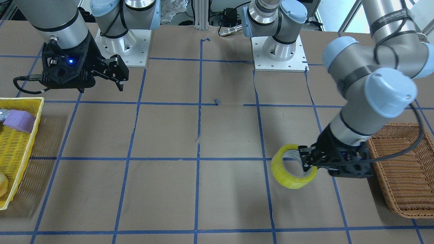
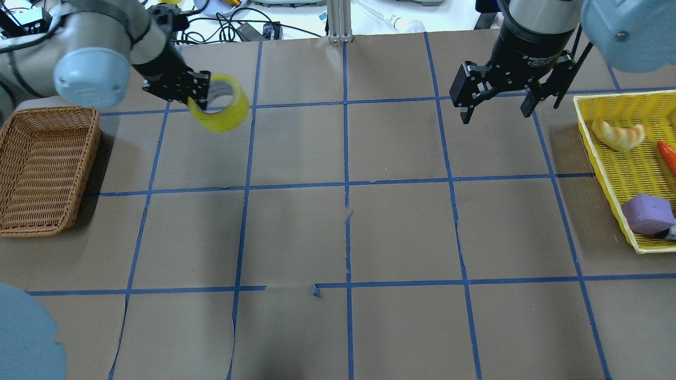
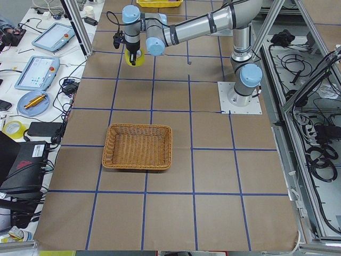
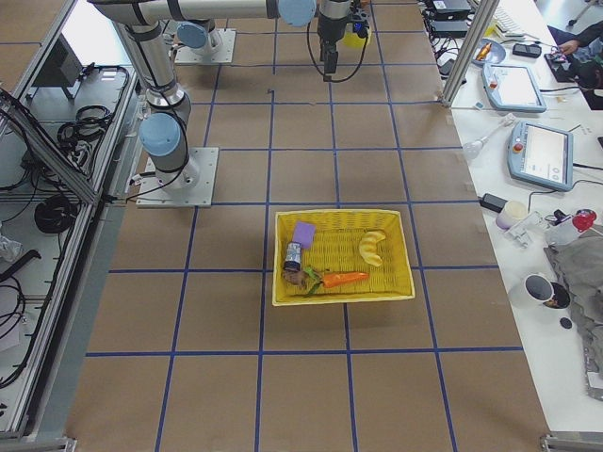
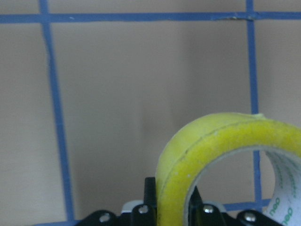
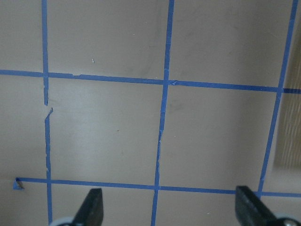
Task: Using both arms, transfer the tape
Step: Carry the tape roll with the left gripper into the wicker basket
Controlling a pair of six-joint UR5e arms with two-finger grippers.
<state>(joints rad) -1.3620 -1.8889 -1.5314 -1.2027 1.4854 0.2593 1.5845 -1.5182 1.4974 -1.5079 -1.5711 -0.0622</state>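
Left gripper (image 2: 199, 94) was pinched shut on the wall of the tape (image 2: 224, 113), one finger inside the white core and one on the yellow outer face, as the left wrist view showed (image 5: 211, 141). Roll was held clear of the table (image 2: 296, 232), just beside the wicker basket (image 2: 47, 111) on the robot's left, with most of the ring hanging out past the fingertips. Right gripper (image 2: 496, 113) was spread wide and empty, raised near the yellow basket (image 2: 586, 126), well apart from the tape across the table. Judged risks:

1. The grip took only one short arc of the ring, so the overhanging weight could swing the roll about the pinch during a fast move, and the smooth tape face gave little friction against that.
2. If a handover was to follow, the free arc open to the right gripper was the side away from the left fingers; a misjudged approach could strike the left fingers or knock the roll askew.
3. Letting go before the other jaws had closed would drop the roll, and a round roll landing on edge would likely run off across the table.
4. If a basket was the goal, release over the rim instead of inside could bounce it out.
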